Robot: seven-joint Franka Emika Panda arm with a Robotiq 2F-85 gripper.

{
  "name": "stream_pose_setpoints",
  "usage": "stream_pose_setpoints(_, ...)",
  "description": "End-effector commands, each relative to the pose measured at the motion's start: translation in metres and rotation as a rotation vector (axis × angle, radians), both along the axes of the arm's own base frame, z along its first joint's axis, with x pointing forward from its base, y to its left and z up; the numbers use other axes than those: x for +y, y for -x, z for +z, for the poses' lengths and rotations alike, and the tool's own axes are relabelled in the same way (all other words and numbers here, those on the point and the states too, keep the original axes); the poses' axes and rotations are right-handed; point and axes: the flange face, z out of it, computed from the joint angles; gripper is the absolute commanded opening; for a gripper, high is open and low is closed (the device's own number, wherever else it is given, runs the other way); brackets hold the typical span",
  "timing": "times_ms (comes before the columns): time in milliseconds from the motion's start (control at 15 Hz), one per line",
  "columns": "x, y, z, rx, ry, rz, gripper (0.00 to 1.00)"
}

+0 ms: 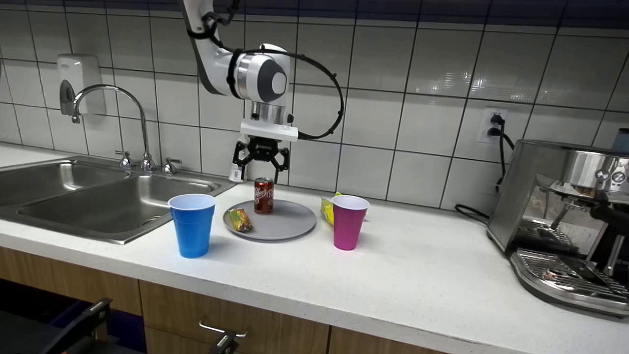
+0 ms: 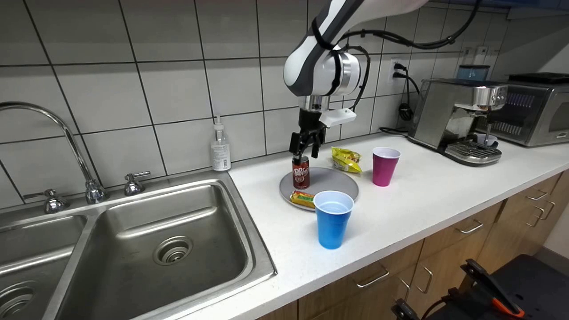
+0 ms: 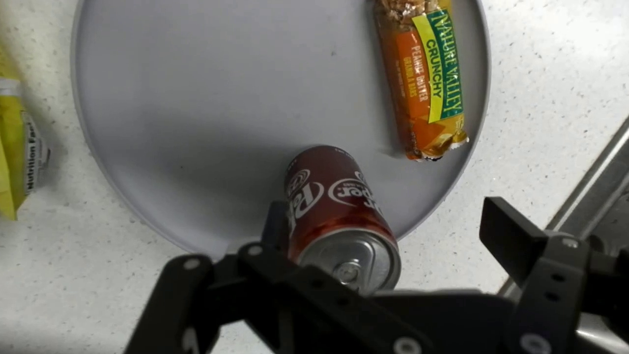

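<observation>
You have the black two-finger gripper spread wide, holding nothing, one jaw just beside a dark-red cylindrical metal can lettered "Dr Pepper" in white; whether they touch, you cannot tell. The can stands upright, long axis vertical, pull-tab end up, off-centre on a round grey plate, toward its edge nearest the white-tiled wall and steel sink. Along the plate's sink-side rim lies an orange-and-green wrapped bar reading "Nature Valley Crunchy Peanut Butter Granola Bars". Beyond the opposite rim, on the white countertop, a yellow plastic bag shows "Nutrition Fac".
</observation>
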Motion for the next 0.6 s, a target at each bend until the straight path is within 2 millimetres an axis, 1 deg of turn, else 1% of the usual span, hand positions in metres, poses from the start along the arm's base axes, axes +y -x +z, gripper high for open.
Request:
stream_pose_setpoints(0,-0.003,-0.014,-0.003,0.007,0.02,0.018,1.0)
stream_pose_setpoints(533,-0.002,-0.03,-0.018,-0.003,0.042,0.015,1.0)
